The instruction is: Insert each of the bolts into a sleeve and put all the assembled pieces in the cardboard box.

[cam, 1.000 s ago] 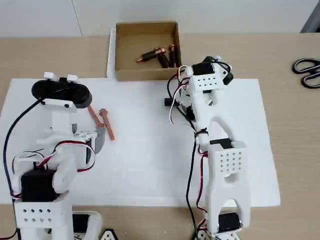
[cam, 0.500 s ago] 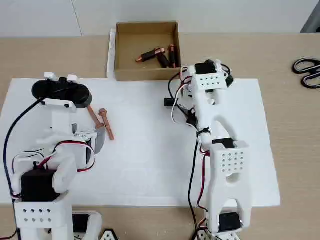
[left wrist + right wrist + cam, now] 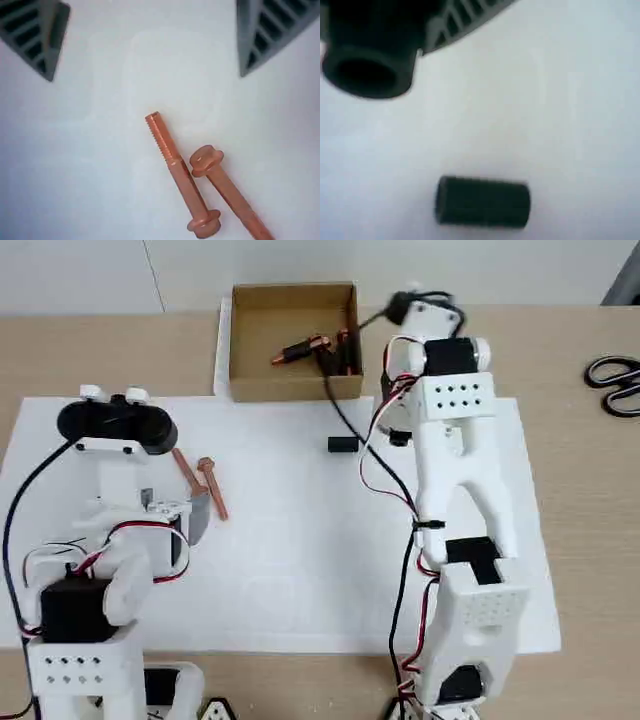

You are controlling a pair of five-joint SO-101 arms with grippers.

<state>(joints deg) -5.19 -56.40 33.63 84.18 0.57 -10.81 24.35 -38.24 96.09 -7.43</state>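
From a fixed high camera we look steeply down over the whole desk [image 3: 100, 350]. Our left wrist camera hangs close above two bolts [image 3: 179, 172], and our right wrist camera close above a lying sleeve [image 3: 482, 201]. The high view shares both spots.

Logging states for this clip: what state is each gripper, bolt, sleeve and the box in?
left gripper: open, empty.
right gripper: shut on held sleeve.
held sleeve: bore empty.
bolts: two, loose, flat on the white sheet.
loose sleeve: on its side, ungripped.
cardboard box: open, holds assembled pieces.
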